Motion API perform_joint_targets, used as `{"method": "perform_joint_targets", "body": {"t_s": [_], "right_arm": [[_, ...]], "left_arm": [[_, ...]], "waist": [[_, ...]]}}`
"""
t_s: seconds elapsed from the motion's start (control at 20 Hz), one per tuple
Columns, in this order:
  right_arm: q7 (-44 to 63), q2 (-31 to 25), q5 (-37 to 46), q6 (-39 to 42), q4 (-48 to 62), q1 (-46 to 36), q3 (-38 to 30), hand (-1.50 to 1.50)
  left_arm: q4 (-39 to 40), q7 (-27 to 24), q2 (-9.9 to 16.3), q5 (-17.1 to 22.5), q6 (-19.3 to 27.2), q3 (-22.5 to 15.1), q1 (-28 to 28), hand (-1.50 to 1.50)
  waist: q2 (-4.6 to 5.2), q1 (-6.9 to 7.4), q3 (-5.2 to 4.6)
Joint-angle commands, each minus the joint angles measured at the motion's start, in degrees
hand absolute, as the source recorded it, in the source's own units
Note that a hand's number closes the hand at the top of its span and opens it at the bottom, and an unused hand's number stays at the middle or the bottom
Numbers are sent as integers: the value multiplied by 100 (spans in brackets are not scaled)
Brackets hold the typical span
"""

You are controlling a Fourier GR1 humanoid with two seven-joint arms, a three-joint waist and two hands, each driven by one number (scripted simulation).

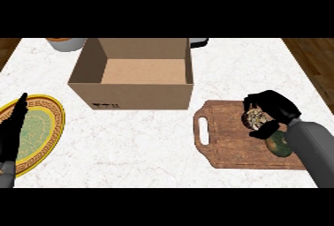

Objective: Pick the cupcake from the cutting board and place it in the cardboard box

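The right hand [272, 106] has its fingers [264, 129] curled around the cupcake [254, 118], which sits on the cutting board [228, 141] beside a green round item [279, 145]. The left hand [12, 128] rests straight and open over the patterned plate [39, 128] at the left edge. The open cardboard box [134, 73] stands on the white surface [130, 145], just beyond the board.

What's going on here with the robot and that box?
The robot's right hand is curled round a cupcake on the wooden cutting board, with a green round item beside it on the board. The open cardboard box stands behind and to the left, with nothing visible inside. The left hand rests open over a yellow plate at the left edge.
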Motion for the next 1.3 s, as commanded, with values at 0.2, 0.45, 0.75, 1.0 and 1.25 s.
{"method": "perform_joint_targets", "body": {"t_s": [0.2,0.45,0.75,1.0,1.25], "right_arm": [[3213,445,9,-1405,57,313,-914,150],[4596,785,774,-2326,-757,-320,-720,150],[6648,1768,1948,-2333,-1509,-1114,-98,150],[8720,2767,2880,-1719,-2064,-1868,336,150],[10155,2793,2796,-1304,-2114,-2909,491,150]], "left_arm": [[93,57,105,18,90,197,293,0],[45,15,73,42,8,138,349,0],[6,-73,76,-2,-42,67,211,0],[-130,25,20,28,-149,-28,54,0],[-138,-172,-46,-68,-227,-151,-128,0]], "waist": [[-163,-325,-3],[-196,-77,-15],[-60,186,21],[83,402,70],[225,664,88]]}}
